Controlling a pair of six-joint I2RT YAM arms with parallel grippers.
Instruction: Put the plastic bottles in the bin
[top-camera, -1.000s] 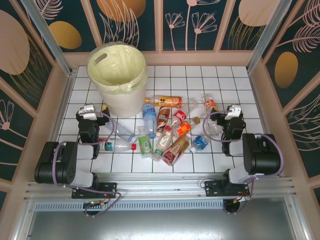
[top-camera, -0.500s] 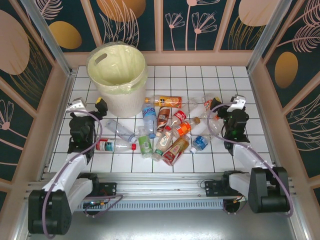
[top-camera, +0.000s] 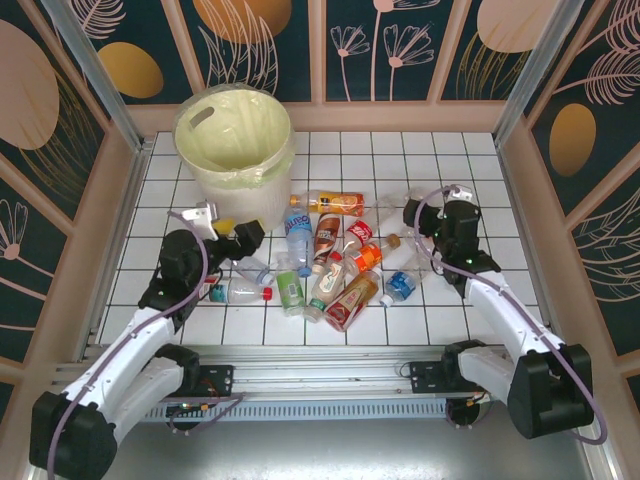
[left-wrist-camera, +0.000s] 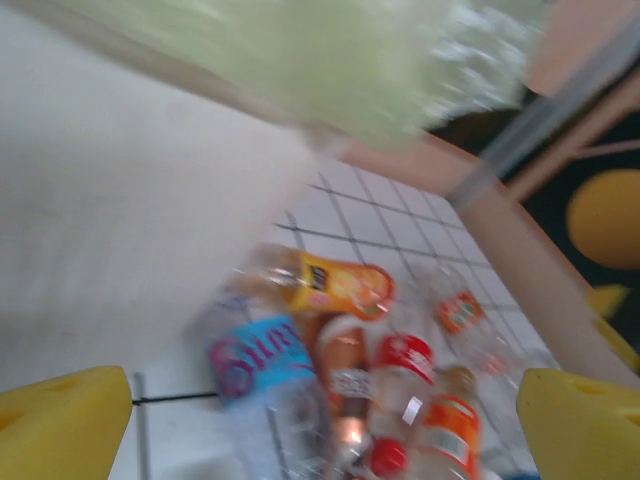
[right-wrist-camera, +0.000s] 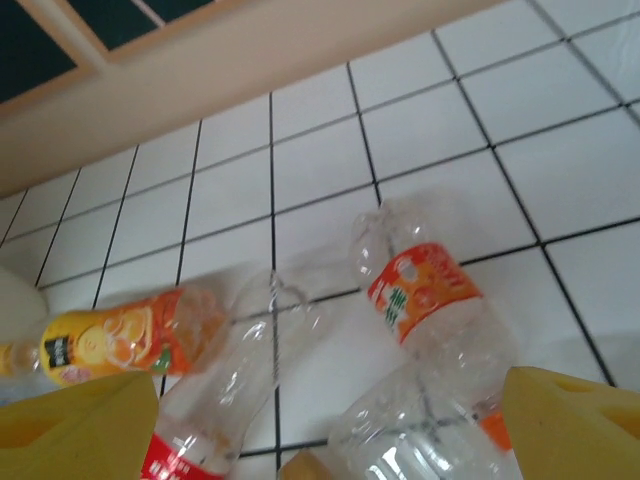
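Observation:
Several plastic bottles (top-camera: 335, 262) lie in a heap on the white tiles in front of the bin (top-camera: 235, 150), a pale yellow bucket with a bag liner. My left gripper (top-camera: 232, 228) hangs open by the bin's base. The left wrist view is blurred; the bin wall (left-wrist-camera: 130, 230) is at left, and a blue-labelled bottle (left-wrist-camera: 260, 360) and an orange juice bottle (left-wrist-camera: 335, 285) lie ahead of the left gripper (left-wrist-camera: 320, 430). My right gripper (top-camera: 425, 222) is open well above the heap's right side. Its yellow fingers (right-wrist-camera: 575, 425) flank a clear orange-labelled bottle (right-wrist-camera: 425, 290) and a red-labelled one (right-wrist-camera: 220, 400).
Wooden walls (top-camera: 520, 200) and metal posts box in the tiled floor. Two clear bottles (top-camera: 238, 277) lie apart at the heap's left, under my left arm. Bare tiles stretch along the back row (top-camera: 400, 150) and right side.
Both arms have stretched forward from their folded poses. The left gripper swung right to the bin's base. The right gripper moved up and left over the heap's right edge.

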